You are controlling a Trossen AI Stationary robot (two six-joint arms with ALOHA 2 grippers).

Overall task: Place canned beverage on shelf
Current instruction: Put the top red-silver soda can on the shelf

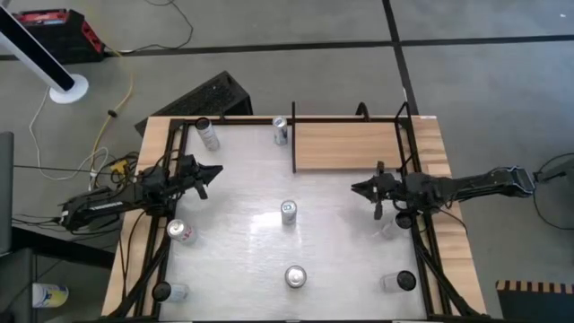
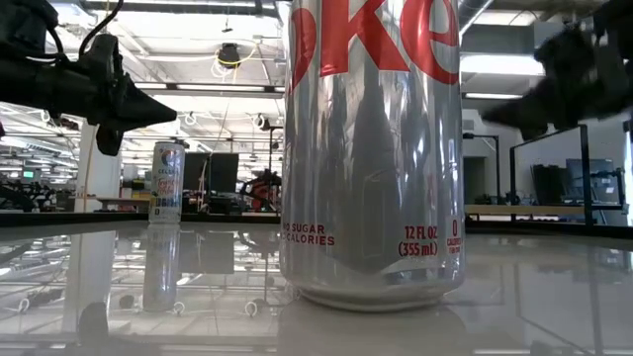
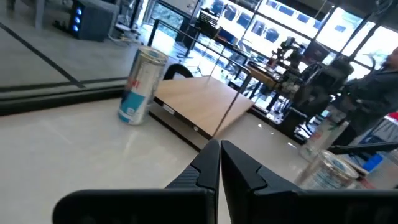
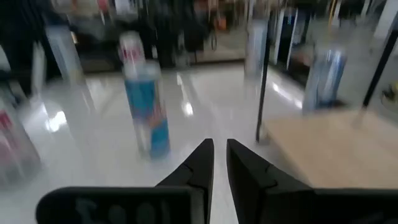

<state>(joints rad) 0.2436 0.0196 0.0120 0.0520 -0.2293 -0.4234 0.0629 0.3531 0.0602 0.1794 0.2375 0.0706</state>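
Note:
The shelf [image 1: 345, 144] is a light-brown board with black rails at the table's far side; it also shows in the left wrist view [image 3: 205, 99] and the right wrist view [image 4: 329, 149]. Several cans stand on the white table: one by the shelf's left rail [image 1: 281, 131] [image 3: 142, 84], one in the middle [image 1: 288, 212] [image 4: 149, 106], and a silver cola can [image 1: 295, 276] [image 2: 371, 148] near the front. My left gripper [image 1: 215, 170] [image 3: 219, 149] hovers shut and empty at the left. My right gripper [image 1: 359, 188] [image 4: 219, 148] hovers empty near the shelf's front edge, with a narrow gap between its fingers.
More cans lie or stand at the far left [image 1: 208, 135], the left [image 1: 180, 231], the front left [image 1: 170, 292] and the front right [image 1: 399, 283]. Black rails run along the table's left and right sides. The tabletop between the grippers holds only the middle can.

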